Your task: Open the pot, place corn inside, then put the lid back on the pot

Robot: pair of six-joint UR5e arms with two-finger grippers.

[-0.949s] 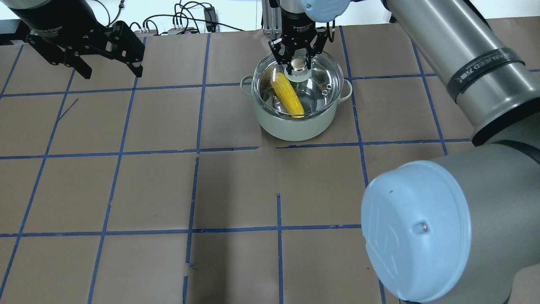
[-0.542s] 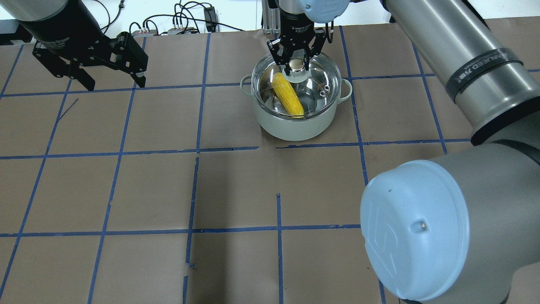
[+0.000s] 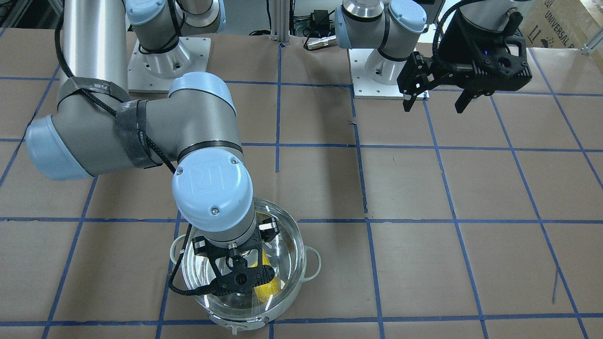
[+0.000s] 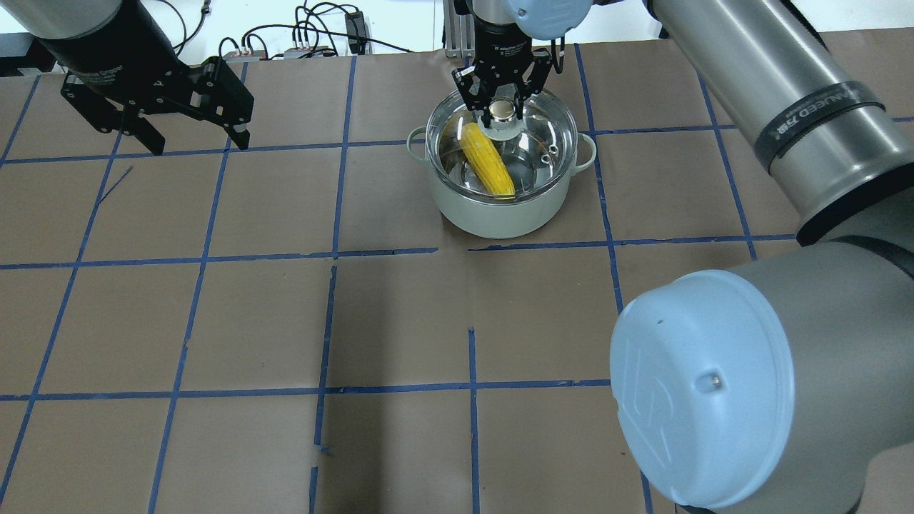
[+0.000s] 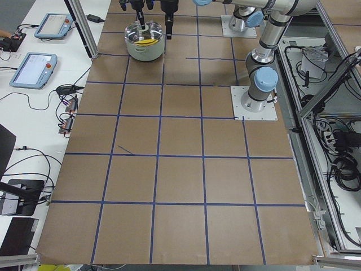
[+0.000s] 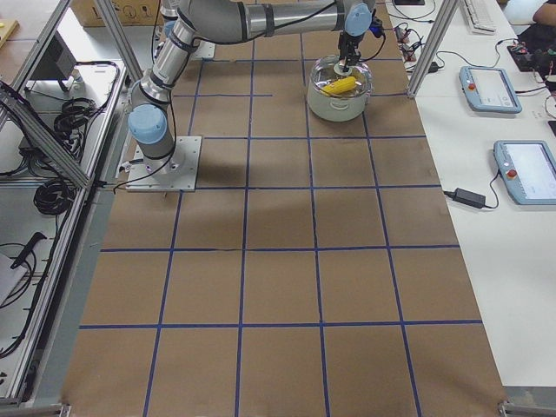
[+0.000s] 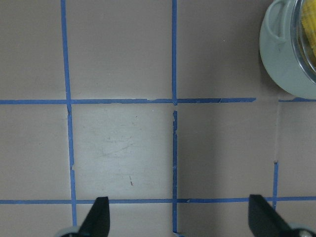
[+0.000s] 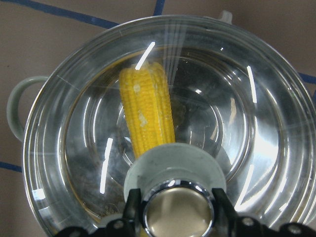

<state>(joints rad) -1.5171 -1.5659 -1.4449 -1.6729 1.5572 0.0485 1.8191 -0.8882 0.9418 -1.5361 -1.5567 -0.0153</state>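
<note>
The pot [image 4: 493, 218] stands at the far middle of the table, with pale-green sides and loop handles. The yellow corn [image 4: 487, 160] lies inside it, also seen through the glass in the right wrist view [image 8: 148, 118]. The clear glass lid [image 4: 550, 128] sits over the pot's rim. My right gripper [image 4: 502, 114] is above the pot, shut on the lid's knob [image 8: 177, 212], with one finger on each side. My left gripper [image 4: 198, 145] is open and empty above the table at the far left, well away from the pot [image 7: 281, 59].
Brown paper with a blue tape grid covers the table [image 4: 400, 321]. My right arm's elbow [image 4: 707, 385] looms over the near right. Cables and a power brick [image 4: 353, 25] lie past the far edge. Tablets [image 6: 491, 87] sit on a side table.
My left gripper has moved a little right and nearer, still open. My right gripper has stayed still on the lid's knob, and the lid still sits on the pot.
</note>
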